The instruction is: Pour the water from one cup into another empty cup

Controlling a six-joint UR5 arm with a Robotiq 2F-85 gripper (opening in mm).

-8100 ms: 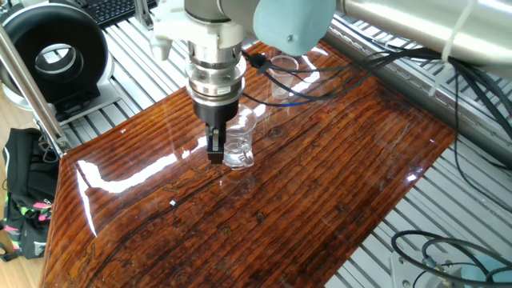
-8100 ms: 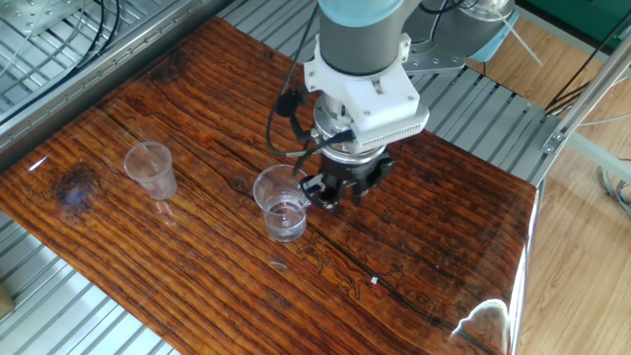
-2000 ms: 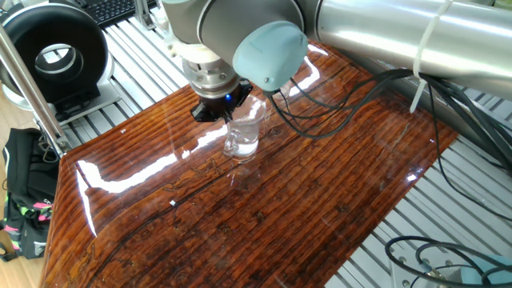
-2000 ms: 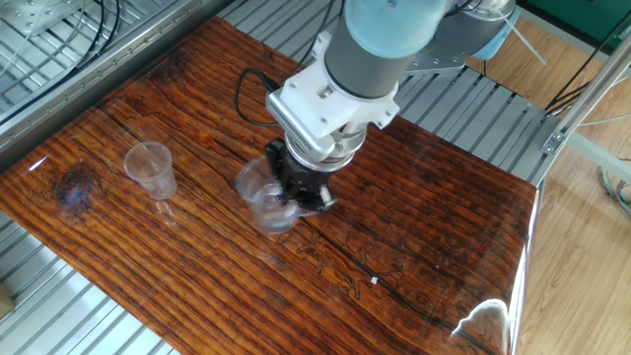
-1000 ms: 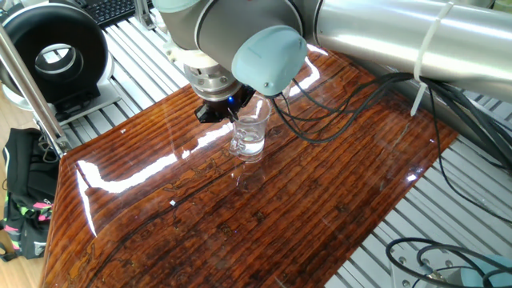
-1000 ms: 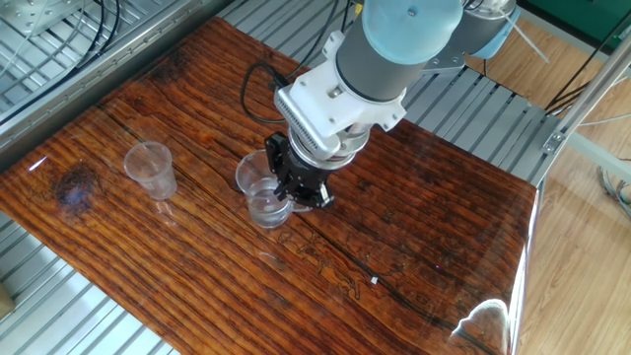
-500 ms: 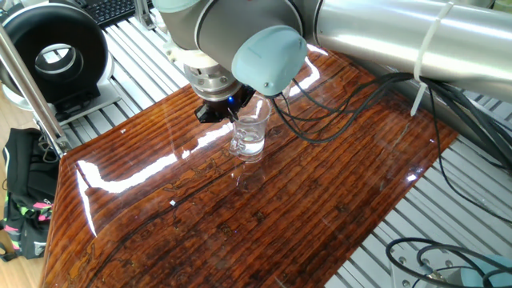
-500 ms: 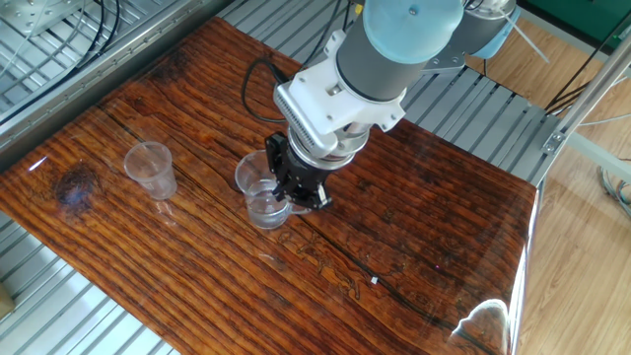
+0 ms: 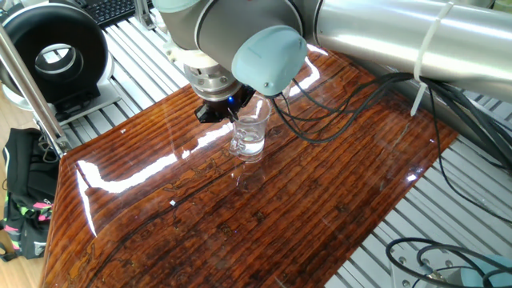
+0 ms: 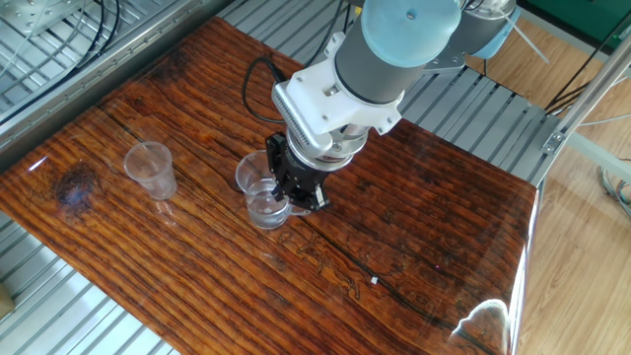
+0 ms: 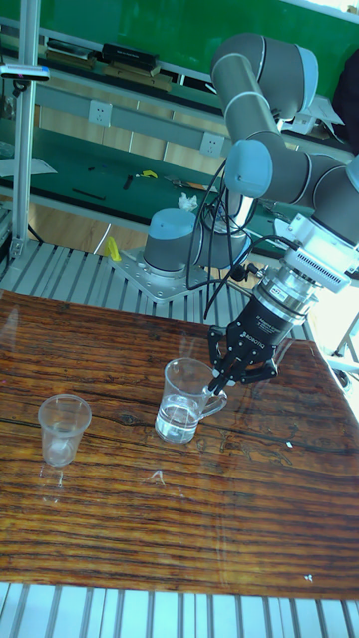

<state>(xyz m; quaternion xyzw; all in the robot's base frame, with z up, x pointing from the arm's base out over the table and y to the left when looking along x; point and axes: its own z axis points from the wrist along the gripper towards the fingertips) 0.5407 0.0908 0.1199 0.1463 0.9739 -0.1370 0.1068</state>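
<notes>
The one cup, a clear glass mug with a side handle, is near the middle of the wooden table. It is about half full of water. My gripper comes in from the right and is shut on the mug's handle. In the other fixed view the mug sits just left of the gripper. The other empty cup, small and tapered, stands upright to the left, also seen as the small cup. In one fixed view the mug is below the gripper, and the arm hides the small cup.
A black round device stands off the table's far left corner. Cables trail along the right side. The robot base sits behind the table. A metal slatted frame surrounds the tabletop.
Since eight seconds ago the gripper has turned and closed on the mug's handle, and the mug has shifted slightly toward the small cup. Over the last half second the gripper and mug shift slightly.
</notes>
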